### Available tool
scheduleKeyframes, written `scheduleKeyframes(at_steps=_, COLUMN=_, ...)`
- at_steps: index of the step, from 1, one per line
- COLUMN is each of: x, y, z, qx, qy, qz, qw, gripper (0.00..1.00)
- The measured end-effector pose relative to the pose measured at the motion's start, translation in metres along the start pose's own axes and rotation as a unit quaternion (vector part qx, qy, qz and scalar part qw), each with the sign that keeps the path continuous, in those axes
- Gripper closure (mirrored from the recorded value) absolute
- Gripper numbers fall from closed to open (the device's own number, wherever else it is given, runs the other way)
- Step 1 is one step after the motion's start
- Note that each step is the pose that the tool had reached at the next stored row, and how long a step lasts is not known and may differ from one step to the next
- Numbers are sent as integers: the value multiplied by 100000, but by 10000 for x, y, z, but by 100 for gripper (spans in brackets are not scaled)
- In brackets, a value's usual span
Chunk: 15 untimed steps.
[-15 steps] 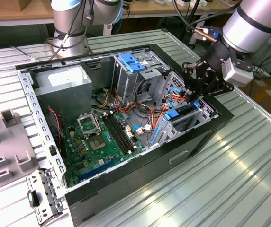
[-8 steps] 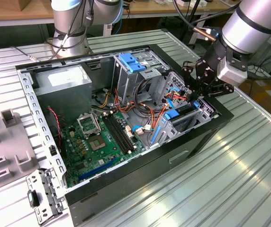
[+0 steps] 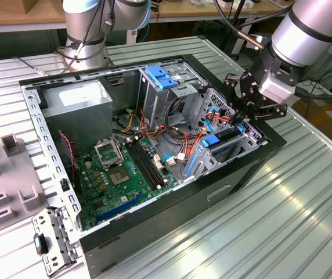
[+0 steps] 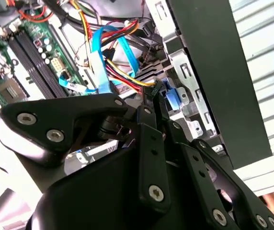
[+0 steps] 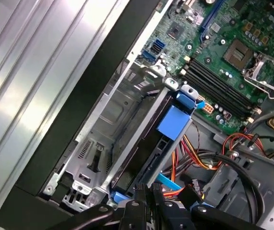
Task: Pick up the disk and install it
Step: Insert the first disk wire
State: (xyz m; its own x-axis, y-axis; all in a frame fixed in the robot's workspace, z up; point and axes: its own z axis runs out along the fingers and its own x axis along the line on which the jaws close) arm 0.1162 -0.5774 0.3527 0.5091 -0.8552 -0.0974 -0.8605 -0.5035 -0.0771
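Note:
The disk [image 3: 220, 140] lies slanted in the metal drive cage [image 5: 98, 124] at the open computer case's end on the exterior view's right. In the first wrist view the disk [image 5: 145, 143] shows a dark body, a light-blue patch and light-blue carrier tabs. My gripper [image 3: 240, 120] hangs right over the disk's outer end, its fingers drawn together to a small gap. In the first wrist view the gripper [image 5: 149, 189] meets that end of the carrier. In the second wrist view the gripper [image 4: 154, 94] sits beside a small blue tab [image 4: 175, 97]. I cannot see anything clamped between the fingers.
The case wall [image 3: 172, 203] surrounds a green motherboard [image 3: 119, 174], a grey power supply [image 3: 76, 104] and a rear cage with a blue latch [image 3: 162, 77]. Orange, red and blue cables [image 3: 183, 136] run beside the disk bay. A second arm's base [image 3: 85, 35] stands behind.

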Motion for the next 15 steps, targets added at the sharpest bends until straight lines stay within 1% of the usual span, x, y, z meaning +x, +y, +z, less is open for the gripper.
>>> scheduleKeyframes(at_steps=2, x=0, y=0, z=2, qx=183, qy=143, qz=1868, qw=99982, gripper=83)
scheduleKeyframes(at_steps=4, x=0, y=0, z=3, qx=359, qy=286, qz=3686, qw=99931, gripper=83)
scheduleKeyframes(at_steps=6, x=1, y=1, z=7, qx=685, qy=543, qz=6982, qw=99752, gripper=83)
scheduleKeyframes(at_steps=8, x=1, y=1, z=8, qx=841, qy=664, qz=8573, qw=99626, gripper=83)
scheduleKeyframes(at_steps=10, x=1, y=1, z=10, qx=1034, qy=816, qz=10527, qw=99436, gripper=83)
scheduleKeyframes(at_steps=11, x=1, y=1, z=11, qx=1159, qy=918, qz=11828, qw=99287, gripper=83)
scheduleKeyframes(at_steps=13, x=1, y=1, z=13, qx=1437, qy=1142, qz=14680, qw=98900, gripper=83)
scheduleKeyframes(at_steps=14, x=1, y=2, z=13, qx=1476, qy=1177, qz=15106, qw=98834, gripper=83)
scheduleKeyframes(at_steps=15, x=1, y=2, z=13, qx=1482, qy=1178, qz=15123, qw=98832, gripper=83)
